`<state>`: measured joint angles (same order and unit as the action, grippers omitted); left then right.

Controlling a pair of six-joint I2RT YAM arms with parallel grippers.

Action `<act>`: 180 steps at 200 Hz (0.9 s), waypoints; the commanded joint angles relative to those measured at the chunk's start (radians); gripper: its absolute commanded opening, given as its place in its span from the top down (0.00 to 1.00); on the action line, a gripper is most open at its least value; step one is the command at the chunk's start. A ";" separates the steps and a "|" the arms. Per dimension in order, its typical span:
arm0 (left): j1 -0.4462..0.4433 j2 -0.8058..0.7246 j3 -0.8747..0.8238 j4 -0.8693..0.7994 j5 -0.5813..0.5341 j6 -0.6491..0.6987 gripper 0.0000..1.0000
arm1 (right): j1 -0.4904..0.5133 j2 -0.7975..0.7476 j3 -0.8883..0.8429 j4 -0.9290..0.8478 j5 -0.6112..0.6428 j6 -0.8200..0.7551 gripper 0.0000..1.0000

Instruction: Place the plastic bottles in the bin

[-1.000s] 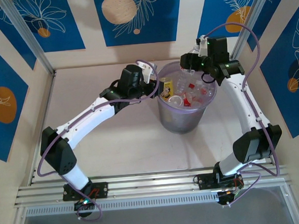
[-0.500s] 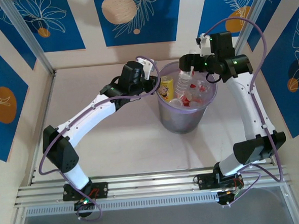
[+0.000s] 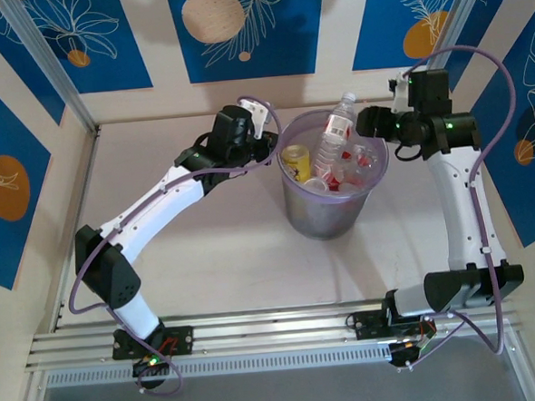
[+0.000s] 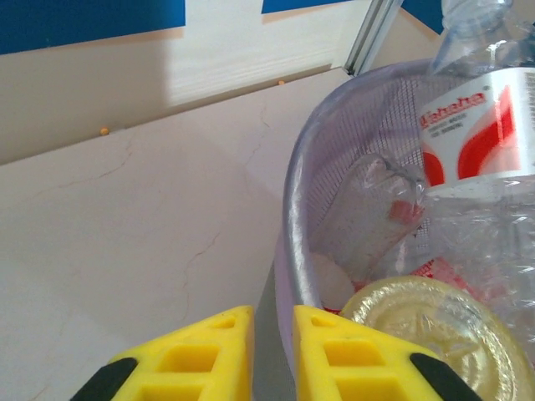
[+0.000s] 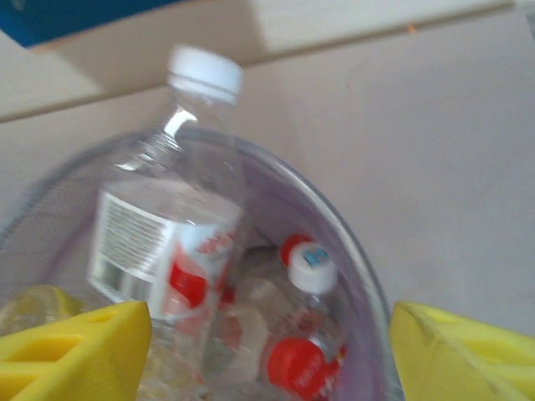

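Several plastic bottles (image 3: 340, 147) in lavender bin (image 3: 327, 219)

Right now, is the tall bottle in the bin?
In: the tall bottle has its bottom inside the bin, neck poking above the rim.

Top external: high above and behind the arm bases, looking down and forward, far enough off to take in the whole counter (image 3: 207, 259) and the bin (image 3: 328, 217).
Left wrist: just behind the left claw (image 4: 272, 338), low beside the bin's rim, facing across the counter toward the far wall, very near.
Right wrist: behind the right claw (image 5: 267, 347), above the bin's opposite rim, tilted down into it, near.
Shared: all three catch the bin's rim and the tall upright bottle (image 3: 338, 131).
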<state>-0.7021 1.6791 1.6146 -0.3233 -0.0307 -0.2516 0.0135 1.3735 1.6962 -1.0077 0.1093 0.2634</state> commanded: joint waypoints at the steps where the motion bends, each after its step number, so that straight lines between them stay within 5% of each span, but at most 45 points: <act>1: 0.012 0.017 0.045 -0.017 0.026 0.003 0.76 | -0.038 -0.045 -0.074 -0.042 -0.023 0.044 0.29; 59: 0.010 0.064 0.051 -0.001 0.082 -0.037 0.63 | -0.064 -0.065 -0.195 0.005 -0.130 0.060 0.40; 112: 0.009 0.081 0.063 0.008 0.100 -0.050 0.82 | -0.062 -0.055 -0.207 0.032 -0.158 0.069 0.65; 180: 0.012 0.067 0.110 -0.036 0.060 -0.016 0.97 | -0.021 -0.035 -0.198 0.095 -0.226 0.102 0.84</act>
<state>-0.6895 1.7386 1.6821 -0.3252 0.0360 -0.2935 -0.0395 1.3308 1.4956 -0.9741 -0.0128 0.3435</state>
